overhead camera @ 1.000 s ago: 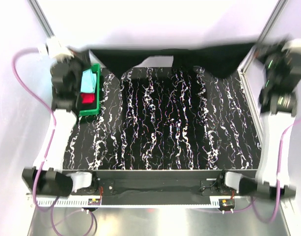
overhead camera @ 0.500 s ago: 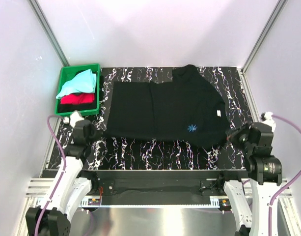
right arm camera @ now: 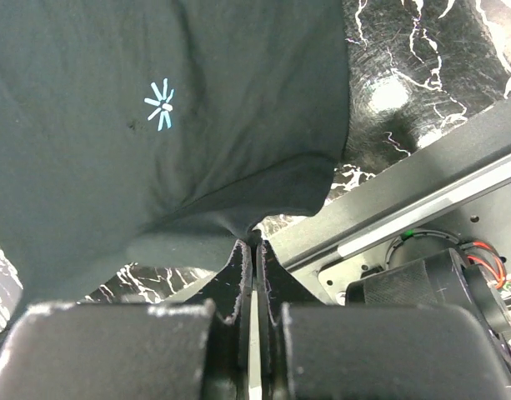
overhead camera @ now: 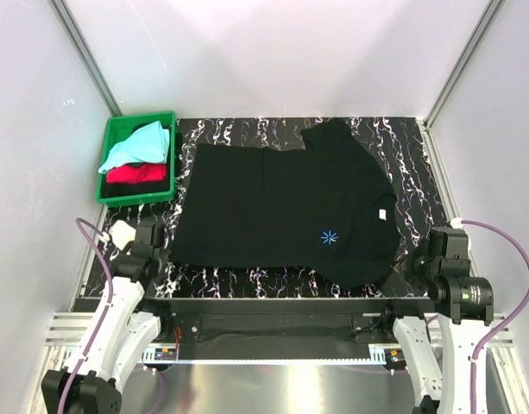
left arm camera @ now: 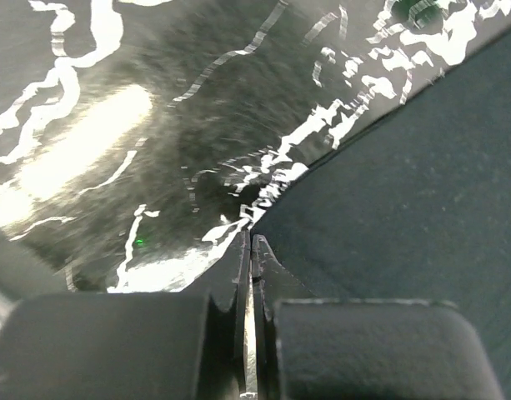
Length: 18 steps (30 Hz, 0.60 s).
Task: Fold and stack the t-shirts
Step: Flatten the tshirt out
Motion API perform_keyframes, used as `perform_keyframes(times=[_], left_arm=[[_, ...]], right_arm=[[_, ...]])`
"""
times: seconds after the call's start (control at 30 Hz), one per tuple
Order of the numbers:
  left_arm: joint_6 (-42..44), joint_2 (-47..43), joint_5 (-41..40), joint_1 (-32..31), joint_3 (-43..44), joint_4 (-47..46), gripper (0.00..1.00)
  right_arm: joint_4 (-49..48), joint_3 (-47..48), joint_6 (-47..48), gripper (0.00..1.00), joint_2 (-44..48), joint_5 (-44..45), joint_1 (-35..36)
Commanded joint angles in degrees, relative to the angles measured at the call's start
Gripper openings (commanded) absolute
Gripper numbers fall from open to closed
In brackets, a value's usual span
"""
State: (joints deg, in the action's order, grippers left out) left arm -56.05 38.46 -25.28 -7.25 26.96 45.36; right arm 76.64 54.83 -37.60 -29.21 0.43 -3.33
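Pinching black t-shirt (overhead camera: 281, 203) at near edge of bench (overhead camera: 406, 155) with clenched left claw (left arm camera: 251, 242) and right claw (right arm camera: 253, 243), likely flattening for folding.

top view looks down from behind; 2 close wrist views; all share the black tee (overhead camera: 273, 203).

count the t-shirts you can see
3: the black t-shirt spread on the tabletop; the aqua t-shirt and the red t-shirt bunched in the green crate. More could be hidden beneath those two.

Left pincer (left arm camera: 251, 242) and right pincer (right arm camera: 255, 243) both hang low, jaws pressed fully together.
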Motion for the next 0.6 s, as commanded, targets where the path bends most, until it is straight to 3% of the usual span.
perform_keyframes(times=[0.0, 0.13, 0.3, 0.57], left_arm=[[-5.64, 1.0, -9.51, -0.22, 3.89, 5.43, 0.0], [-6.88, 2.06, -10.67, -0.23, 4.15, 6.58, 0.0], [3.39, 4.96, -1.63, -0.4, 5.73, 0.43, 0.0], [14.11, 12.32, 0.49, -1.1, 12.48, -6.77, 0.0]], right_arm=[[6.32, 1.5, 1.74, 0.0, -1.02, 1.68, 0.17], [8.96, 3.18, 2.53, 0.0, -1.82, 2.13, 0.17], [7.39, 3.27, 2.53, 0.0, -3.74, 1.95, 0.17], [-7.09, 5.11, 5.69, 0.0, -18.32, -2.62, 0.17]])
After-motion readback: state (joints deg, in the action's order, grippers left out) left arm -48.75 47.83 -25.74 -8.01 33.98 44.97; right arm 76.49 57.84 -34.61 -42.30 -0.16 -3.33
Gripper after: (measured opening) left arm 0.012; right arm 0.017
